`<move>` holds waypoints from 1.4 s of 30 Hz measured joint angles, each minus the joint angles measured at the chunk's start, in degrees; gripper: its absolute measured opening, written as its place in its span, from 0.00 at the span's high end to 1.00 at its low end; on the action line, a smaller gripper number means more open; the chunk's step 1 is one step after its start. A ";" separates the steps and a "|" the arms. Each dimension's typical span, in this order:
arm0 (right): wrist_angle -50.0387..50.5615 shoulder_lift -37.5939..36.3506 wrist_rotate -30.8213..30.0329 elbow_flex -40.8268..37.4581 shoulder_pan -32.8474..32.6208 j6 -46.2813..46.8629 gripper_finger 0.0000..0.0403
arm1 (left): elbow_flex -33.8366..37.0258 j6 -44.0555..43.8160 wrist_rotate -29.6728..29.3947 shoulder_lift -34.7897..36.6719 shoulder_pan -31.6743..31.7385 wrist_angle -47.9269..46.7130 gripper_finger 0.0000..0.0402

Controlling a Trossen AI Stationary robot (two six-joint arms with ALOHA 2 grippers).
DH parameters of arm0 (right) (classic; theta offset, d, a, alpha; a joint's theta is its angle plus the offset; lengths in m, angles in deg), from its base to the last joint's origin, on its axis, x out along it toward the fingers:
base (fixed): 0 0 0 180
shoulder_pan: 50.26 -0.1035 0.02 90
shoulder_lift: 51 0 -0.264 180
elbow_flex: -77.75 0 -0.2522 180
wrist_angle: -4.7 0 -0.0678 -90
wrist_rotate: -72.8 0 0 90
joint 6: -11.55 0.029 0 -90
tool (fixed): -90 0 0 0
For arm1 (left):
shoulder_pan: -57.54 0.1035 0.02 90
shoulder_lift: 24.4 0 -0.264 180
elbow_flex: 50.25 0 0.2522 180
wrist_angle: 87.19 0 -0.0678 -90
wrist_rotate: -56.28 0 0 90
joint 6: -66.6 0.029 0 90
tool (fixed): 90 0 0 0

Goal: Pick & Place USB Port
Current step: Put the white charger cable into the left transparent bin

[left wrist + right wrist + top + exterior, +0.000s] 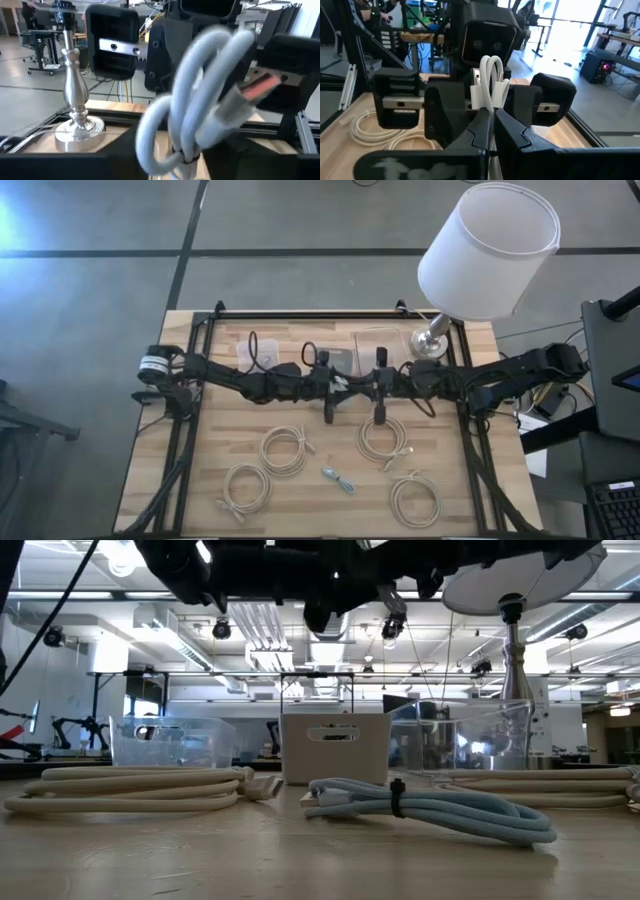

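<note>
Five cables lie on the bench on the near side of the lamp (485, 255), all well apart from its base (430, 343). Nearest the front edge are two cream coils (245, 488) and (415, 500), the latter close to the front corner on the lamp's side. A pale blue bundle (338, 478) sits between them, slightly further back. Beyond it lie two more cream coils (283, 450) and (380, 440), with bare wood around each coil and an open strip down the middle.

Above that strip, level with the lamp base and off to its side, the two arms meet tip to tip. The right gripper (492, 117) is closed, pinching the lower end of a small white USB cable (490, 82), which stands upright in mid-air, clear of the bench. The left gripper (333, 384) faces it at the same height, right up against the cable. It does not yet clamp the cable but only flanks it.

Further back, beside the lamp base along the far edge, stand a clear bin (375, 345), a white box (335, 360) and another clear bin (255, 350), close to the black rail (310, 313) bordering the bench. Dark frame rails also run down both side edges.
</note>
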 joint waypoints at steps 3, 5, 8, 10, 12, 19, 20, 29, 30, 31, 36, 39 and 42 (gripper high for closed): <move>0.17 -0.28 -0.07 -0.02 0.00 -0.21 0.97 | 0.07 -0.04 0.04 0.00 0.02 -2.54 0.80; 0.19 -0.42 -0.18 -0.08 0.00 -0.20 0.97 | 0.07 -0.04 0.03 0.02 0.02 -3.61 0.88; 0.38 -0.56 -0.19 -0.11 -0.02 -0.24 0.97 | 0.05 -0.07 0.02 0.06 0.02 -4.17 0.93; 1.01 -0.57 -0.17 -0.11 -0.02 -0.16 0.97 | 0.05 -0.07 0.01 0.09 0.02 -4.51 0.93; 2.56 -0.69 -0.15 -0.11 -0.02 -0.85 0.97 | 0.06 -0.04 0.02 0.09 0.02 -5.15 0.93; 5.46 -1.31 0.00 -0.07 -0.02 -2.31 0.97 | 0.05 -0.23 0.02 0.09 0.02 -7.59 0.92; 5.59 -1.34 0.00 -0.07 -0.02 -2.31 0.97 | 0.05 -0.24 0.02 0.09 0.02 -7.73 0.92; 6.43 -1.42 -0.02 0.02 -0.02 -2.24 0.97 | 0.05 -0.31 0.04 0.48 0.02 -8.31 0.91; 6.43 -1.42 -0.02 0.02 -0.02 -2.41 0.97 | 0.05 -0.31 0.04 0.53 0.02 -8.39 0.91; 6.43 -1.42 -0.02 0.02 -0.02 -3.04 0.97 | 0.05 -0.31 0.02 0.57 0.02 -8.63 0.92; 6.67 -1.38 0.22 0.17 -0.02 -10.45 0.97 | 0.05 -0.31 0.04 0.70 0.06 -9.38 0.92; 5.55 -1.29 0.26 0.17 -0.02 -11.73 0.97 | 0.05 -0.31 0.03 0.76 0.04 -9.20 0.91; 4.98 -1.30 0.26 0.17 -0.02 -9.82 0.97 | 0.05 -0.31 0.02 0.94 0.04 -9.11 0.91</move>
